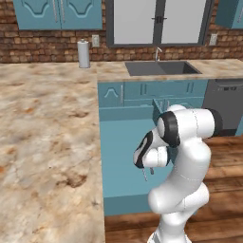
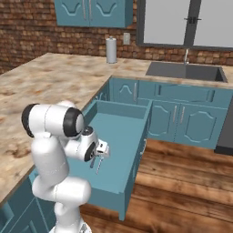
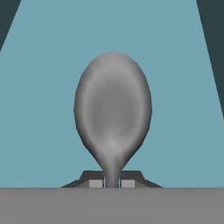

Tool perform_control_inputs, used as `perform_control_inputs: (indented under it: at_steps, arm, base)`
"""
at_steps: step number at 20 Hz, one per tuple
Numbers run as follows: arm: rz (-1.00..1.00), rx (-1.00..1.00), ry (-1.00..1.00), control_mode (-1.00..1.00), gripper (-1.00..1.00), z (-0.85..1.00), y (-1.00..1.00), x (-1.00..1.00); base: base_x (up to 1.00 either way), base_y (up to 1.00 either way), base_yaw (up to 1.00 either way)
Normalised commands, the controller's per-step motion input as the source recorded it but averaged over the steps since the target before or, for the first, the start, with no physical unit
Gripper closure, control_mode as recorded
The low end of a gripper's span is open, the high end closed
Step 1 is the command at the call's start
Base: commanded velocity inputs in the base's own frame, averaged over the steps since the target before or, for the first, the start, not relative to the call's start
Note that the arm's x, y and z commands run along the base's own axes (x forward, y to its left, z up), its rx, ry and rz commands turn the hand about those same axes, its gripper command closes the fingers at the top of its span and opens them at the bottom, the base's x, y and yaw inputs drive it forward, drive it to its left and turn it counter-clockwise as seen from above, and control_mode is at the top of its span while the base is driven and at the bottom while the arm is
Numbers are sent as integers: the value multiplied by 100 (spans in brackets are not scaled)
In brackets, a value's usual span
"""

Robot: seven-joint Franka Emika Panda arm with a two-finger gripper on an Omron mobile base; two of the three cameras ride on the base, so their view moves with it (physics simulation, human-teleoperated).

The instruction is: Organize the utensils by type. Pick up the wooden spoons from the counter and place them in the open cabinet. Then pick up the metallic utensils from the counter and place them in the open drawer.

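Grey metal spoon (image 3: 113, 109) in the hand view, bowl up and outward, neck pinched between the two dark fingertips (image 3: 95, 183) of the tool (image 3: 112, 183); clenched on the spoon's handle. Behind the bowl, flat teal floor of the open drawer (image 3: 43, 109), with darker strips at both upper corners.

Left base view: white arm folded low beside the desk (image 1: 47, 142), beige marbled stone with brown blotches. Tool (image 1: 145, 174) pointing downward over the pulled-out teal drawer (image 1: 118, 152), a thin sliver of the spoon (image 1: 144, 176) hanging below it, too small to make out more. Paper towel roll (image 1: 84, 53) upright at the back of the desk, sink (image 1: 161, 68) further right.

Right base view: tool (image 2: 97, 163) held above the drawer (image 2: 118, 136) interior, slim dark spoon (image 2: 93, 162) dangling from the fingers, clear of the drawer floor. Desk (image 2: 54, 82) to the left, paper towel roll (image 2: 111, 50) near the brick wall, sink (image 2: 186, 72) at right.
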Motion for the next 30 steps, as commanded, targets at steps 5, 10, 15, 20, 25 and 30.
perform_control_inputs:
  at_steps: [5,10,15,20,25,30]
  arm:
    - [-7,0,-8,-100,100,-31,0,21]
    - [-4,0,-3,-100,100,-24,0,15]
    - [-4,0,0,-100,100,-26,0,23]
    - [-5,0,0,-100,100,-28,0,25]
    - [-5,0,0,-100,100,-33,0,27]
    - [-5,0,0,-100,100,-34,0,27]
  base:
    - [0,0,0]
    - [0,0,0]
    - [0,0,0]
    - [0,0,0]
    - [0,0,0]
    - [0,0,0]
